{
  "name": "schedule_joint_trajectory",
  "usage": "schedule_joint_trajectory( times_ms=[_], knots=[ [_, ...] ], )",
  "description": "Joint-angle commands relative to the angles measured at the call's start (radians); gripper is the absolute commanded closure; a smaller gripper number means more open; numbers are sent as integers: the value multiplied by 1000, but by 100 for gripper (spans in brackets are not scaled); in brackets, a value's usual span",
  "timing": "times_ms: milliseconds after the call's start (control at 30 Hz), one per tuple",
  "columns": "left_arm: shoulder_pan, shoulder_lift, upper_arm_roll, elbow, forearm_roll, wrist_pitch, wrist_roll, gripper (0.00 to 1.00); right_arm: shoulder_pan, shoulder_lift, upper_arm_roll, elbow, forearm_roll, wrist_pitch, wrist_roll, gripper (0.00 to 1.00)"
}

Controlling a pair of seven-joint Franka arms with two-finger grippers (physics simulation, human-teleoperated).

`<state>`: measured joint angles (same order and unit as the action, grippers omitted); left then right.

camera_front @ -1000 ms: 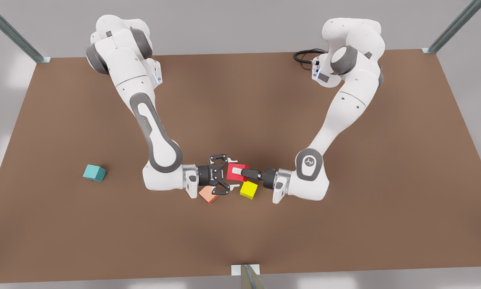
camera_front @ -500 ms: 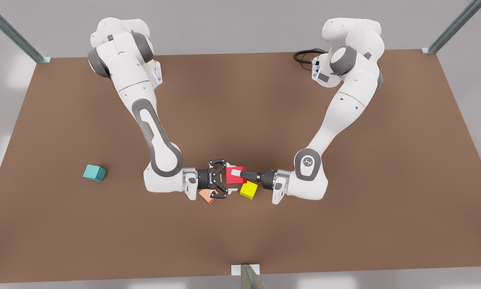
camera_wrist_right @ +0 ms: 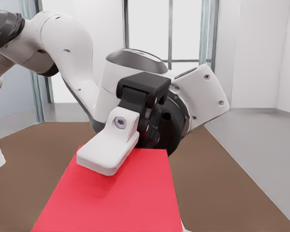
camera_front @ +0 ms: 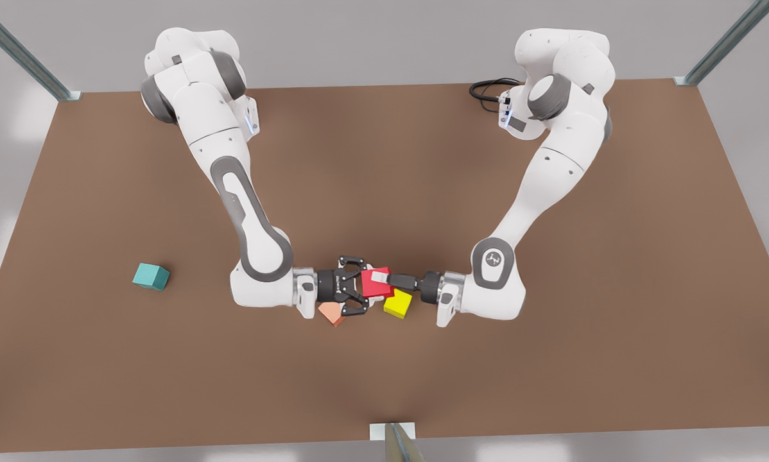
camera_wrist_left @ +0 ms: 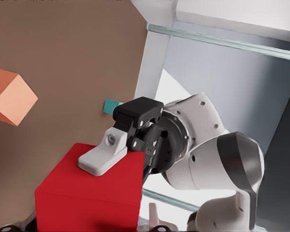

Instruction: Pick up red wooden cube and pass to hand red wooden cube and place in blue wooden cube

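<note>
Teal against the brown worktop (camera_front: pixel 551 359), the blue cube (camera_front: pixel 151 276) sat alone far toward the front view's left, well apart from everything else. Next along, the right claw (camera_front: pixel 362 287) reached in level from that side. Its fingers straddled the red cube (camera_front: pixel 377 290) front and back, and one pad (camera_wrist_left: pixel 102 155) lay flat against a face, so it looked clamped on. The red cube hung above the worktop between the two claws, over an orange cube (camera_front: pixel 330 313) and a yellow cube (camera_front: pixel 397 303). From the front view's right, the left claw (camera_front: pixel 379 281) gripped the same red cube top and bottom, its upper finger (camera_wrist_right: pixel 108 147) pressed on the top face. Judging by this, the handover hinged on the left claw letting go. The blue cube lay on the right arm's side, so that arm was the nearer one to carry the red cube over
</note>
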<state>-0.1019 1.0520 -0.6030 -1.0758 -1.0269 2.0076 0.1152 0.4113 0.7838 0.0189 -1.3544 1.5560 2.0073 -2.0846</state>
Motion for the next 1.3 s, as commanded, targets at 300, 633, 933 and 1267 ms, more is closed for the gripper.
schedule_joint_trajectory(
  times_ms=[300,633,933,1267],
  knots=[
    [352,-292,0,45,1135,-628,-95,0,-138,-49,-111,-19,-641,-139,472,34],
    [386,-397,-4,45,1459,-751,-117,0,-128,-130,-323,-45,-1472,-280,1301,35],
    [77,-897,537,-481,1077,-518,-94,0,-118,-436,-384,-614,-1754,209,1462,35],
    [108,-767,519,-274,1104,-540,-109,0,-172,-500,-432,-816,-1938,418,1453,35]
  ],
)
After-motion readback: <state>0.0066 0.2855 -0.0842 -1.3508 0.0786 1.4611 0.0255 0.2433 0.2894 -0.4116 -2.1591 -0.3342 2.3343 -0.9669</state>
